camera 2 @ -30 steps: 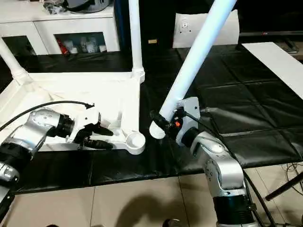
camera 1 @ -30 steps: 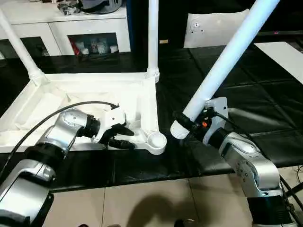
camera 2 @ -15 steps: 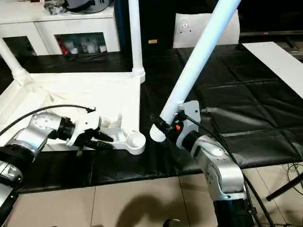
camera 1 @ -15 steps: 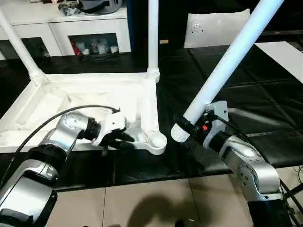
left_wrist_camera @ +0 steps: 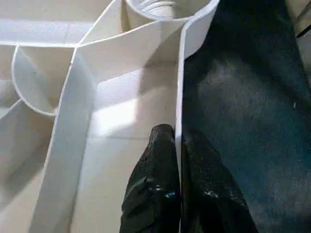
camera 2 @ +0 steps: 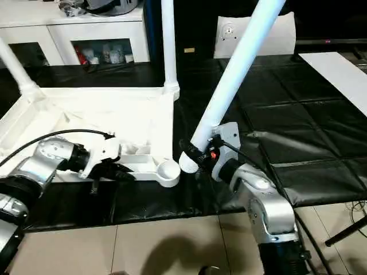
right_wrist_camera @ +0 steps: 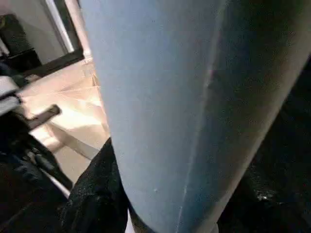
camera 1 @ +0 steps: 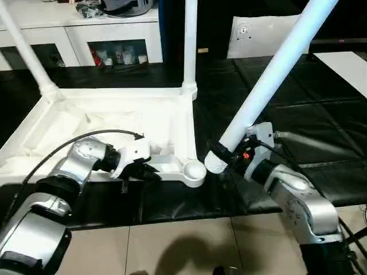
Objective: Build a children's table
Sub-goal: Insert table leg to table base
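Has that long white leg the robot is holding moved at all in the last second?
Yes. The leg held in the right gripper has closed in on the open corner socket of the table top; its lower end now sits right beside the socket.

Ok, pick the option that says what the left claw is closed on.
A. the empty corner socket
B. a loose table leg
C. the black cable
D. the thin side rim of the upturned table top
D: in the left wrist view the left claw has one black finger on each side of the thin rim of the table top, short of the empty corner socket.
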`<state>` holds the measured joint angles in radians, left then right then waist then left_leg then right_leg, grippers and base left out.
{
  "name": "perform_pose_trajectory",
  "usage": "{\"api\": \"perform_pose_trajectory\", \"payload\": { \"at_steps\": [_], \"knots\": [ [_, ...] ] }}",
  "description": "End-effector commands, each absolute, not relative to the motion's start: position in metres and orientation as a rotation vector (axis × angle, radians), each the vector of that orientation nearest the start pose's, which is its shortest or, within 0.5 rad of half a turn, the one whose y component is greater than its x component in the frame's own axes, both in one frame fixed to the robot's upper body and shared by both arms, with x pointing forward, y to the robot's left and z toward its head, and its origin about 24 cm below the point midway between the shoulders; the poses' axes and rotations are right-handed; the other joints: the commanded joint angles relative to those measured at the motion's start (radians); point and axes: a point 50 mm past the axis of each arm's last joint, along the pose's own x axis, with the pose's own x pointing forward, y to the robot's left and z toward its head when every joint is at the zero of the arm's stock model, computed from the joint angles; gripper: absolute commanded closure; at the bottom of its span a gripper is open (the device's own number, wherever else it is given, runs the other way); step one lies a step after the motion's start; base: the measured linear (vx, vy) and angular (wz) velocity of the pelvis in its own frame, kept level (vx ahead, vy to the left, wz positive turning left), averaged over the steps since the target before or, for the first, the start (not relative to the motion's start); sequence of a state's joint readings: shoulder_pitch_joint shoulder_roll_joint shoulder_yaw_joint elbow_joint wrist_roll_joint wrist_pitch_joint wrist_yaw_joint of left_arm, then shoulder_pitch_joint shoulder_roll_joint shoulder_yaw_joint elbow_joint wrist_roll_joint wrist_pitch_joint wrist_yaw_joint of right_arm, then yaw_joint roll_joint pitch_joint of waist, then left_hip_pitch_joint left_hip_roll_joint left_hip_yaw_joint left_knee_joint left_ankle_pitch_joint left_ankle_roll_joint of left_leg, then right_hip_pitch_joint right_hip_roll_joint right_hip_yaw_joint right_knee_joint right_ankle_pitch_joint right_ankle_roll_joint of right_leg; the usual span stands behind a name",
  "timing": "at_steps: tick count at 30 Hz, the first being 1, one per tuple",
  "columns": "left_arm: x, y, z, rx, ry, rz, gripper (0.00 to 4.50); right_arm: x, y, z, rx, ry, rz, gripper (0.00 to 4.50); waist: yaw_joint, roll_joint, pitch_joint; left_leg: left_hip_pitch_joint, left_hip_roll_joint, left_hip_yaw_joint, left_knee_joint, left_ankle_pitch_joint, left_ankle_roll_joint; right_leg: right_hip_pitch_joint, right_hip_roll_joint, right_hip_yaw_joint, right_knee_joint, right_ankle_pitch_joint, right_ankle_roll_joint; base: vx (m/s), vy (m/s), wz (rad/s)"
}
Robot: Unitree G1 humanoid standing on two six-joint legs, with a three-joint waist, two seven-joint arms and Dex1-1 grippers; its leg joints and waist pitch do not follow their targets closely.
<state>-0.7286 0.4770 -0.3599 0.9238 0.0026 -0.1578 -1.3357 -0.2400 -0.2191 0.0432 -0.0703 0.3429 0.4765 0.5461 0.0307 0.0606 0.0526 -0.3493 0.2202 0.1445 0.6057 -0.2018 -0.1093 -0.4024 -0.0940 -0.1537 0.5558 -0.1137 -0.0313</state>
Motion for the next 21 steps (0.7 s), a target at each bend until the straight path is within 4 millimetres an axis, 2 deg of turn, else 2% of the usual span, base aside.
{"api": "perform_pose_trajectory", "payload": {
  "at_steps": [1, 3, 4, 6, 9, 11, 13, 14, 16, 21],
  "knots": [
    [0.33, 0.174, 0.053, 0.44, 0.516, -1.335, 4.5, 0.286, -0.122, 0.1, 0.1, 0.106, 0.762, 2.61, 0.003, 0.008, -0.076, -0.002, -0.008, 0.009, -0.071, -0.229, 0.043, 0.069, -0.049, 0.036, -0.076, -0.472, -0.067, 0.0, 0.0, 0.0],
    [0.33, 0.164, 0.051, 0.358, 0.496, -1.279, 4.5, 0.293, -0.12, 0.108, 0.096, 0.089, 0.771, 2.61, 0.003, 0.004, -0.076, -0.003, -0.008, 0.01, -0.07, -0.227, 0.046, 0.07, -0.049, 0.035, -0.076, -0.477, -0.072, 0.0, 0.0, 0.0],
    [0.33, 0.161, 0.051, 0.34, 0.485, -1.272, 4.5, 0.294, -0.12, 0.108, 0.094, 0.089, 0.772, 2.61, 0.004, 0.005, -0.075, 0.001, -0.009, 0.012, -0.068, -0.222, 0.05, 0.065, -0.048, 0.034, -0.08, -0.487, -0.071, 0.0, 0.0, 0.0],
    [0.33, 0.158, 0.052, 0.332, 0.478, -1.271, 4.5, 0.295, -0.12, 0.108, 0.093, 0.09, 0.772, 2.61, 0.005, 0.005, -0.076, 0.0, -0.01, 0.012, -0.068, -0.215, 0.053, 0.066, -0.047, 0.035, -0.08, -0.488, -0.07, 0.0, 0.0, 0.0],
    [0.325, 0.149, 0.047, 0.386, 0.458, -1.267, 4.5, 0.3, -0.12, 0.105, 0.077, 0.106, 0.781, 2.61, 0.007, -0.007, -0.079, -0.005, -0.007, 0.011, -0.07, -0.2, 0.059, 0.067, -0.047, 0.037, -0.075, -0.463, -0.067, 0.0, 0.0, 0.0],
    [0.323, 0.147, 0.046, 0.401, 0.441, -1.278, 4.5, 0.302, -0.119, 0.103, 0.058, 0.115, 0.788, 2.61, 0.007, -0.002, -0.078, -0.003, -0.006, 0.012, -0.069, -0.202, 0.059, 0.064, -0.049, 0.037, -0.075, -0.471, -0.068, 0.0, 0.0, 0.0],
    [0.319, 0.143, 0.046, 0.429, 0.417, -1.295, 4.5, 0.302, -0.118, 0.099, 0.045, 0.131, 0.81, 2.61, 0.006, -0.006, -0.078, -0.004, -0.007, 0.012, -0.069, -0.2, 0.058, 0.066, -0.049, 0.037, -0.076, -0.484, -0.059, 0.0, 0.0, 0.0],
    [0.316, 0.143, 0.045, 0.444, 0.405, -1.3, 4.5, 0.302, -0.117, 0.097, 0.033, 0.15, 0.822, 2.61, 0.006, -0.004, -0.077, -0.004, -0.007, 0.012, -0.069, -0.2, 0.061, 0.065, -0.049, 0.037, -0.076, -0.485, -0.059, 0.0, 0.0, 0.0],
    [0.313, 0.142, 0.044, 0.453, 0.395, -1.298, 4.5, 0.301, -0.117, 0.093, 0.016, 0.187, 0.841, 2.61, 0.008, -0.014, -0.078, -0.004, -0.005, 0.013, -0.069, -0.188, 0.064, 0.064, -0.049, 0.04, -0.072, -0.479, -0.057, 0.0, 0.0, 0.0],
    [0.311, 0.145, 0.045, 0.464, 0.405, -1.296, 4.5, 0.302, -0.117, 0.084, 0.001, 0.261, 0.866, 2.61, 0.008, -0.011, -0.078, -0.007, -0.006, 0.014, -0.069, -0.17, 0.068, 0.064, -0.048, 0.043, -0.069, -0.462, -0.061, 0.0, 0.0, 0.0]
  ]
}}
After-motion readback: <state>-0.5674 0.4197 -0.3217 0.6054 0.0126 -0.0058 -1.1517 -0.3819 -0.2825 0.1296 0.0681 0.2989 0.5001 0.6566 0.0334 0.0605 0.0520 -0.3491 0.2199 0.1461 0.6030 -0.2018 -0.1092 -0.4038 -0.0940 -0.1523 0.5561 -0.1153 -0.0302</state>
